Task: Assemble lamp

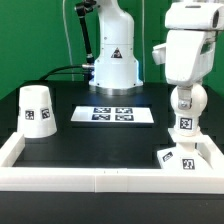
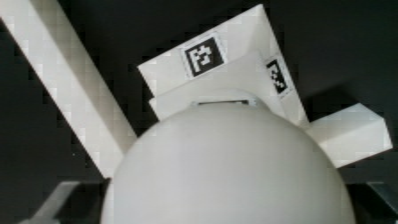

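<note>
My gripper (image 1: 186, 92) is shut on the white ball-topped bulb (image 1: 185, 112) and holds it upright, stem down, just above the low sloped square base (image 1: 178, 157). The base lies in the front corner on the exterior view's right, against the white wall. In the wrist view the bulb's round top (image 2: 222, 165) fills the middle between my dark fingers, and the tagged base (image 2: 222, 68) shows beyond it. The truncated-cone shade (image 1: 37, 111) stands alone on the exterior view's left, wide end down.
A raised white wall (image 1: 90, 178) rims the black table along the front and sides; it shows in the wrist view (image 2: 68, 70) as a slanted strip. The marker board (image 1: 112, 114) lies flat at the middle back, before the arm's pedestal (image 1: 114, 65).
</note>
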`<state>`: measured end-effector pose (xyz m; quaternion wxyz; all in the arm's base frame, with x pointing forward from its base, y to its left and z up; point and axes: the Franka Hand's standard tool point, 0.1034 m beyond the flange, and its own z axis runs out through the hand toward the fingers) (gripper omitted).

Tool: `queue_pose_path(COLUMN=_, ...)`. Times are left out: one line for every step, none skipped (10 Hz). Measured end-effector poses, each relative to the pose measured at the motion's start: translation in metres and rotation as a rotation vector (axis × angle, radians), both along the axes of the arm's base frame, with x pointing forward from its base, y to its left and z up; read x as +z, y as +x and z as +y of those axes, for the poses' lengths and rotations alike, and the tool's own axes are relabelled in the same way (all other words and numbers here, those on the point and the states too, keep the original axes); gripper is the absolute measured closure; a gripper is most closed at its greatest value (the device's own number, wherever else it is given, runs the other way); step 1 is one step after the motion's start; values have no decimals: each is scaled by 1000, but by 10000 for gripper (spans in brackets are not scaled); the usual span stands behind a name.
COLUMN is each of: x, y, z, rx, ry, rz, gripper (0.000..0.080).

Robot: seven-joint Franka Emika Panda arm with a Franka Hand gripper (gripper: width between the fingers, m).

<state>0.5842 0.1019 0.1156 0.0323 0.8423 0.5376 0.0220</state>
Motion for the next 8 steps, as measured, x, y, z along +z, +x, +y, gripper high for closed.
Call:
queue_pose_path(x=0, y=0, z=0, rx=-7, ry=1, rz=0, gripper=222)
queue_pose_path(x=0, y=0, z=0, rx=-38, ry=3, rz=-1, gripper=222)
queue_pose_path(x=0, y=0, z=0, rx=-46, ry=4, rz=-1, gripper=222)
queue_pose_path(x=0, y=0, z=0, rx=-148, ry=12, rz=-3, gripper=222)
queue_pose_path(x=0, y=0, z=2, rx=-287, ry=23, rz=-9, gripper=220)
queue_pose_path(x=0, y=0, z=2, rx=-385, ry=30, rz=-12, gripper=220)
queue_pose_path(x=0, y=0, z=2, rx=-488, ry=38, rz=-14, gripper=220)
queue_pose_path(x=0, y=0, z=2, rx=-628, ry=48, rz=-18, gripper=220)
